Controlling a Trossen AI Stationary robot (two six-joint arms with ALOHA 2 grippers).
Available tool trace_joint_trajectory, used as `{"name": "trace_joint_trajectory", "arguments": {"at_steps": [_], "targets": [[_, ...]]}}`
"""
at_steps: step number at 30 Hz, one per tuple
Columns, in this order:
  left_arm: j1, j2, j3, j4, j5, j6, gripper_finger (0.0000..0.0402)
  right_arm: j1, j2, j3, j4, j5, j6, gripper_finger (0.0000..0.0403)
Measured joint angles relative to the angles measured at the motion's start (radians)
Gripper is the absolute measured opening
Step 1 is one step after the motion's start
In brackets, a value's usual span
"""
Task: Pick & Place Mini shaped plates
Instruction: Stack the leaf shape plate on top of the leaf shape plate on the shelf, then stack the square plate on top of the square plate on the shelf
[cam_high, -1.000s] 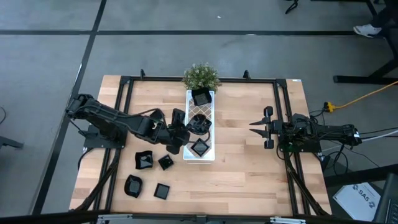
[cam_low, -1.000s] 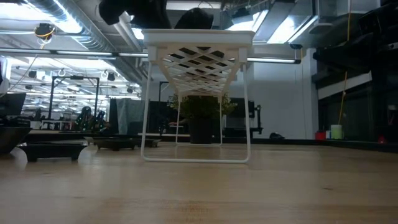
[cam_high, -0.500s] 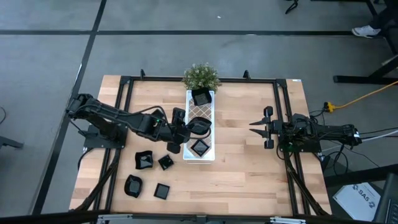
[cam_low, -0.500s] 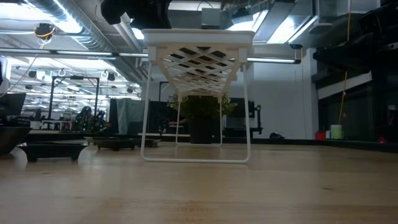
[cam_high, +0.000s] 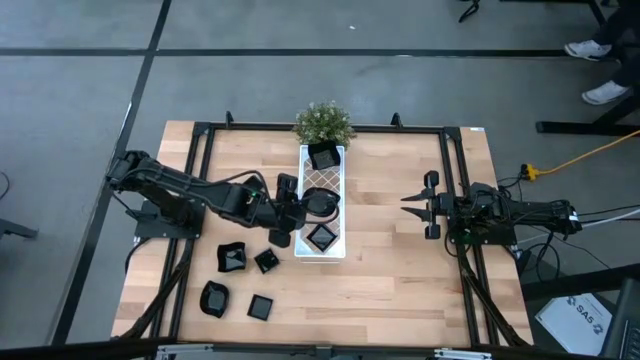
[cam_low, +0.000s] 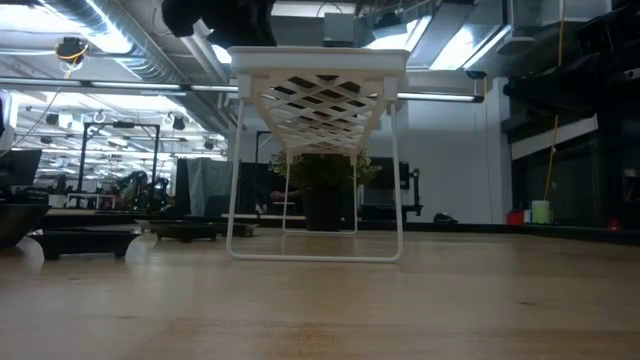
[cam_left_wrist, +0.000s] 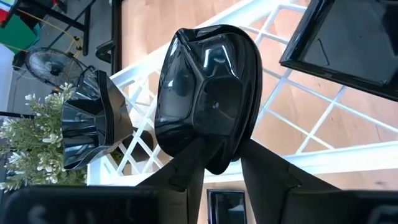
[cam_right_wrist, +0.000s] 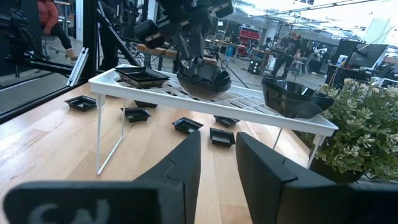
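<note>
My left gripper is opening on a rounded glossy black mini plate over the middle of the long white lattice tray. A wavy-rimmed plate rests on the tray's far end, beside the potted plant. A square plate rests on its near end. Several more black plates lie on the wood left of the tray. My right gripper waits open at the table's right side, touching nothing. My left gripper is letting go of the rounded plate's rim on its side toward the table's left, between its two fingers. The fingers come slanting down from the left. The plate's underside sits on the tray's lattice top, roughly level.
The tray stands on thin white legs with open room beneath it. The loose plates lie on the table's near-left part. A black frame runs round the tabletop. A person is in the room far behind.
My left gripper has come down a little with the rounded plate. A second ago the plate showed above the tray's top in the low view; now it has dropped out of sight there and sits on the lattice. The gripper has begun to open on it.
</note>
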Motion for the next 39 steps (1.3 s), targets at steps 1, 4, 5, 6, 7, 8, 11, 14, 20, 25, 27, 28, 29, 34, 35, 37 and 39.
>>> {"name": "trace_joint_trajectory", "arguments": {"at_steps": [1, 4, 5, 6, 7, 8, 11, 14, 20, 25, 27, 28, 29, 34, 35, 37, 39], "targets": [[-0.003, 0.0, 0.0, 0.0, 0.0, 0.0, 0.0101, 0.0, 0.0, 0.0, 0.0, 0.0, 0.0, 0.0102], [-0.012, 0.0, 0.0, 0.0, 0.008, -0.003, 0.0107, 0.0, 0.0, 0.0, 0.0, 0.0, 0.0, 0.0102], [-0.014, 0.0, 0.0, 0.0, 0.01, -0.003, 0.0108, 0.0, 0.0, 0.0, 0.0, 0.0, 0.0, 0.0102], [-0.018, 0.0, 0.0, 0.0, 0.01, -0.006, 0.0109, 0.0, 0.0, 0.0, 0.0, 0.0, 0.0, 0.0102], [-0.022, -0.003, 0.0, -0.001, 0.01, -0.008, 0.011, 0.0, 0.0, 0.0, 0.0, 0.0, 0.0, 0.0102], [-0.026, -0.008, 0.0, -0.002, 0.01, -0.009, 0.0111, 0.0, 0.0, 0.0, 0.0, 0.0, 0.0, 0.0102], [-0.038, -0.037, 0.0, -0.007, 0.006, 0.003, 0.0111, 0.0, 0.0, 0.0, 0.0, 0.0, 0.0, 0.0102], [-0.047, -0.073, 0.0, -0.009, 0.004, -0.003, 0.0107, 0.0, 0.0, 0.0, 0.0, 0.0, 0.0, 0.0102], [-0.05, -0.124, 0.0, -0.059, -0.002, -0.072, 0.0103, 0.0, 0.0, 0.0, 0.0, 0.0, 0.0, 0.0102], [-0.036, -0.13, 0.0, -0.224, -0.031, -0.176, 0.0104, 0.0, 0.0, 0.0, 0.0, 0.0, 0.0, 0.0102], [-0.028, -0.13, 0.0, -0.279, -0.031, -0.221, 0.0103, 0.0, 0.0, 0.0, 0.0, 0.0, 0.0, 0.0102], [-0.024, -0.13, 0.0, -0.297, -0.031, -0.239, 0.0102, 0.0, 0.0, 0.0, 0.0, 0.0, 0.0, 0.0102], [-0.02, -0.13, 0.0, -0.314, -0.031, -0.252, 0.01, 0.0, 0.0, 0.0, 0.0, 0.0, 0.0, 0.0102], [-0.002, -0.13, 0.0, -0.332, -0.032, -0.258, 0.0097, 0.0, 0.0, 0.0, 0.0, 0.0, 0.0, 0.0102], [0.003, -0.13, 0.0, -0.332, -0.031, -0.249, 0.0096, 0.0, 0.0, 0.0, 0.0, 0.0, 0.0, 0.0102], [0.011, -0.13, -0.008, -0.329, -0.031, -0.238, 0.0095, 0.0, 0.0, 0.0, 0.0, 0.0, 0.0, 0.0102], [0.017, -0.14, -0.032, -0.33, -0.038, -0.238, 0.0095, 0.0, 0.0, 0.0, 0.0, 0.0, 0.0, 0.0102]]}}
